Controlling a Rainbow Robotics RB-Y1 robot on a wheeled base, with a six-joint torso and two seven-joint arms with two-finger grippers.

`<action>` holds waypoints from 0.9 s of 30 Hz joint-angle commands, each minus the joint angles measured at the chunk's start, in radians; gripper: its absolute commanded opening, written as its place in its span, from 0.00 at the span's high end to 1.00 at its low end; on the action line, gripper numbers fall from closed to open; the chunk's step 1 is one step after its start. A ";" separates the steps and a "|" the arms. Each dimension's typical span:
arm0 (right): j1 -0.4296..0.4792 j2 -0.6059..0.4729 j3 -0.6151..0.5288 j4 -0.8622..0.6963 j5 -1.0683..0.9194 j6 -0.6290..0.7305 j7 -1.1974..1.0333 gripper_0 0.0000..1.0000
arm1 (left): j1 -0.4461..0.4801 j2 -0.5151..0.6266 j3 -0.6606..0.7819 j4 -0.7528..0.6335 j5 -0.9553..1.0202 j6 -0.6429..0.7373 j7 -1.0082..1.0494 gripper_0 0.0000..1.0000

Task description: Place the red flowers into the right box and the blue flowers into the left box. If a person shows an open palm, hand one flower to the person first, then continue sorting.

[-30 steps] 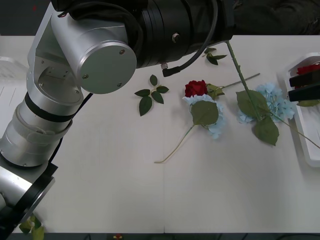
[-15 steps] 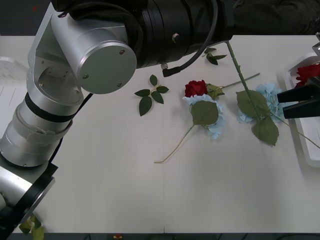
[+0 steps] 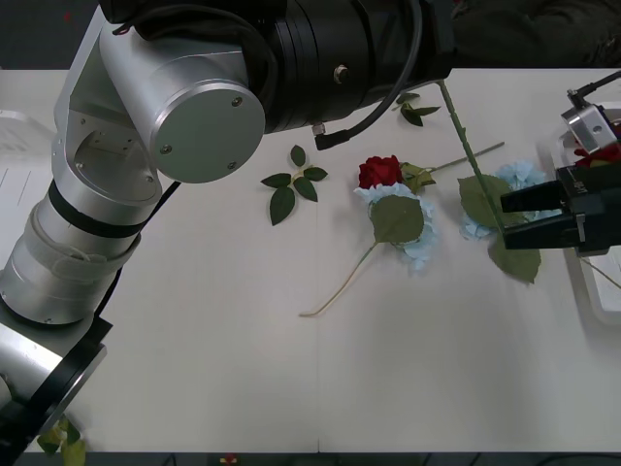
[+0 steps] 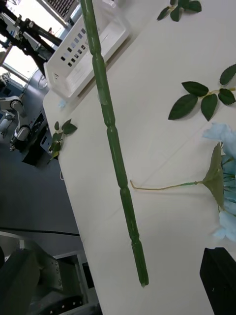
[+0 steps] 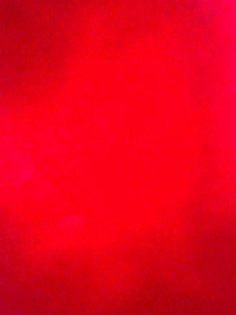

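Note:
A red flower's long green stem (image 3: 464, 141) hangs in the air from the far end of my left arm (image 3: 209, 116). The left wrist view is all red bloom, so my left gripper is shut on that flower. The same stem (image 4: 113, 138) dangles free above the table in the right wrist view. My right gripper (image 3: 504, 222) is open, its black fingers (image 3: 532, 200) hovering over the right-hand blue flower (image 3: 532, 186). Another red flower (image 3: 379, 172) lies on a second blue flower (image 3: 419, 248) at mid-table. The right box (image 3: 585, 286) holds a red flower (image 3: 604, 153). The left box (image 3: 17, 160) sits at the left edge.
Loose green leaf sprigs lie at mid-table (image 3: 294, 184) and near the far edge (image 3: 417, 109). My bulky left arm hides much of the table's far left. The left box (image 4: 83, 54) also appears in the right wrist view, near the table's corner.
My right gripper has moved left from over the right box to above the right-hand blue flower, fingers open throughout. The left arm and hanging stem have not moved.

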State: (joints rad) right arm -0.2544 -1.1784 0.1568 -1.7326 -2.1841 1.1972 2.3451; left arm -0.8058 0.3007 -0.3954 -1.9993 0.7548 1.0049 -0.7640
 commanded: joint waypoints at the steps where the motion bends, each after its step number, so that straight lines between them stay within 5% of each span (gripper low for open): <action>1: 0.000 0.054 -0.025 -0.065 0.040 -0.033 -0.032 0.05 | 0.005 -0.026 -0.014 -0.013 0.003 -0.017 -0.037 1.00; 11: -0.005 0.103 0.001 -0.125 0.099 -0.094 -0.076 0.22 | 0.005 -0.026 -0.014 -0.013 0.003 -0.017 -0.037 1.00; 14: -0.012 0.103 0.032 -0.136 0.099 -0.131 -0.084 0.43 | 0.005 -0.026 -0.014 -0.013 0.003 -0.017 -0.037 1.00; 19: -0.037 0.103 0.075 -0.139 0.103 -0.176 -0.099 0.93 | 0.005 -0.026 -0.014 -0.013 0.003 -0.017 -0.037 1.00; 27: -0.048 0.103 0.079 -0.137 0.110 -0.182 -0.122 1.00 | 0.005 -0.026 -0.014 -0.013 0.003 -0.017 -0.037 1.00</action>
State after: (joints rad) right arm -0.2629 -1.0876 0.2305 -1.8395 -2.0862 1.0242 2.2570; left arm -0.8054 0.3006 -0.3955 -1.9992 0.7548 1.0049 -0.7640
